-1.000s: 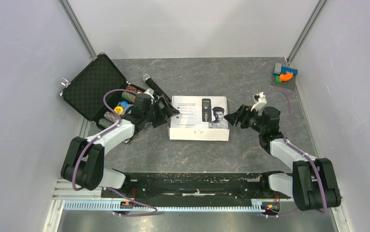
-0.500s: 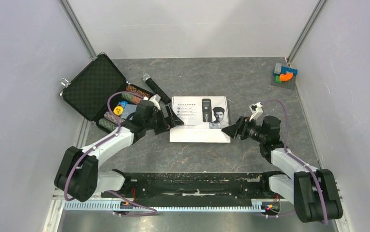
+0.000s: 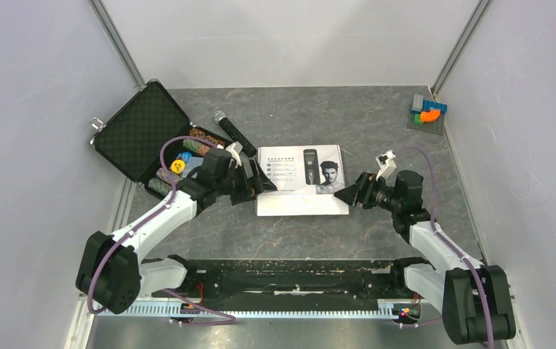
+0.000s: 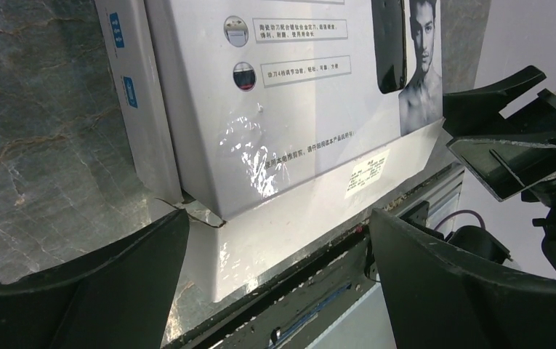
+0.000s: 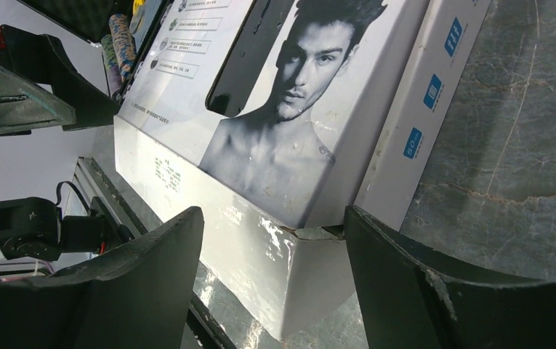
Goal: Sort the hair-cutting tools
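Note:
No hair-cutting tools show; only a clipper printed on the lid of the white box point(image 3: 300, 182) in the middle of the table. My left gripper point(image 3: 259, 182) is open at the box's near left corner. In the left wrist view that corner of the box point(image 4: 289, 109) lies between the spread fingers of the left gripper point(image 4: 278, 218). My right gripper point(image 3: 349, 195) is open at the near right corner. In the right wrist view the box point(image 5: 260, 131) has this corner between the fingers of the right gripper point(image 5: 273, 214). Neither gripper holds anything.
An open black case point(image 3: 140, 138) with stacked poker chips point(image 3: 164, 179) lies at the left behind my left arm. A black microphone point(image 3: 235, 133) rests behind the box. Coloured bricks point(image 3: 427, 111) sit at the back right. The black base rail point(image 3: 296, 273) runs along the near edge.
Both grippers have slid along the box's ends toward its near corners. The right jaws have narrowed very slightly.

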Controlling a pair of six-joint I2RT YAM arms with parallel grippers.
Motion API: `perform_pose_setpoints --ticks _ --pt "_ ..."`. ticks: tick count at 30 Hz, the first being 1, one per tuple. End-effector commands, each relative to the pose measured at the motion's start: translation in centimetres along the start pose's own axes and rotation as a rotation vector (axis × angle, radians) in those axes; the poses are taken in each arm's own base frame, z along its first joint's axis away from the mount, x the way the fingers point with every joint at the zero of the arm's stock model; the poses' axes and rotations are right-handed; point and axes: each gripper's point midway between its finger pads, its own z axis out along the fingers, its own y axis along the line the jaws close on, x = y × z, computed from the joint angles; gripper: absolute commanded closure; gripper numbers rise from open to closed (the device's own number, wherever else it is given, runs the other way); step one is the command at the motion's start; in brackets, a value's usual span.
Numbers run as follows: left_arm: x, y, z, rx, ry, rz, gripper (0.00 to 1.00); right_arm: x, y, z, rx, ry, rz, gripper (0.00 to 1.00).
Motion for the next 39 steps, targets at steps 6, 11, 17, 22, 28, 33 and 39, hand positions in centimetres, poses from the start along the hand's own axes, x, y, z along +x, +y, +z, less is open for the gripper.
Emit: perform_pose_setpoints --ticks 6,11,17,22,28,33,39 --pt "-0.6 -1.4 -1.2 0.009 0.002 0.015 0.00 -1.2 0.0 -0.4 0.043 -0.022 -0.020 0.26" --pt "-1.4 0.9 -0.8 -0.084 -0.060 0.086 0.00 -0.4 -0.4 -0.1 0.036 -0.006 -0.011 0.26" --pt "-0.5 1.5 1.2 -0.055 -0.021 0.090 0.00 -0.6 0.6 -0.1 -0.010 -0.018 0.008 0.26" --pt "0.3 1.1 1.7 -0.024 0.031 0.071 0.00 -1.0 1.5 -0.3 -0.041 -0.017 0.013 0.26" --pt "1.0 -1.3 0.5 0.028 0.082 0.023 0.00 -1.5 2.1 -0.4 -0.059 -0.027 0.024 0.26" --pt "0.8 -2.8 -0.7 0.059 0.076 0.015 0.00 -1.8 2.5 -0.5 -0.066 -0.033 0.035 0.26" --pt "1.0 -3.5 -1.0 0.082 0.092 0.003 0.00 -1.8 2.3 -0.5 -0.055 -0.040 0.039 0.26"
